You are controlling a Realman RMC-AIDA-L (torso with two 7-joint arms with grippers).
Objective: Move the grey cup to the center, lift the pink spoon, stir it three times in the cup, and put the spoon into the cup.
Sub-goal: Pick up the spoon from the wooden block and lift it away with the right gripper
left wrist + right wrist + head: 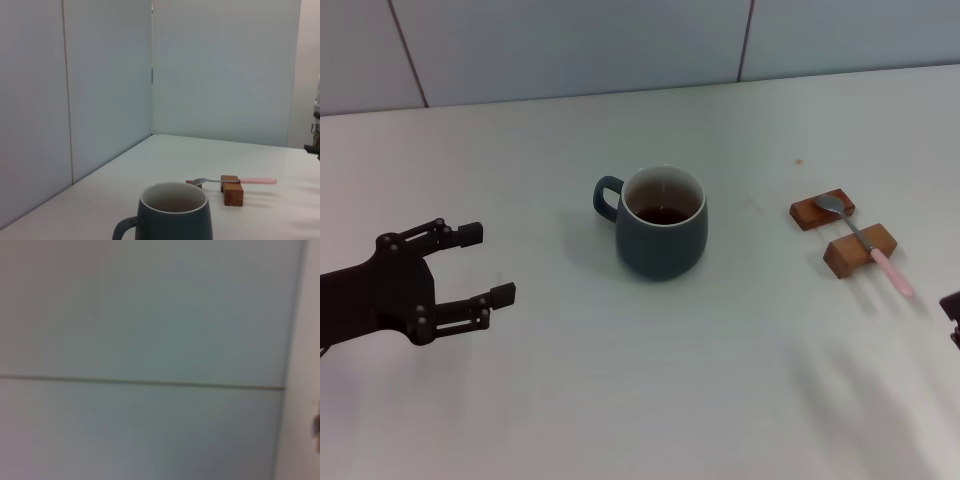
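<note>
Item 1, grey cup: standing upright near the middle of the white bench, loop handle pointing toward the robot's left and slightly away. White inside, dark brown liquid showing in the head view. In the left wrist view the cup is filling the near foreground, handle at its left side.

Item 2, pink spoon: lying well to the right of the cup, bridging two wooden blocks. The metal bowl is resting on the farther block, the neck is crossing the nearer block, and the pale pink handle is sticking out past that block toward the robot's right front. The left wrist view is showing the spoon lying level across the blocks, beyond the cup.

Item 3, left hand: hovering above the bench to the left of the cup and apart from it, fingers spread wide and released, grasping nothing, pointing toward the cup.

Item 4, right hand: only a dark sliver is showing at the right edge of the head view, near the spoon handle's end; I cannot tell whether it is released or clenched. Its wrist camera is showing only pale wall panels.
</note>
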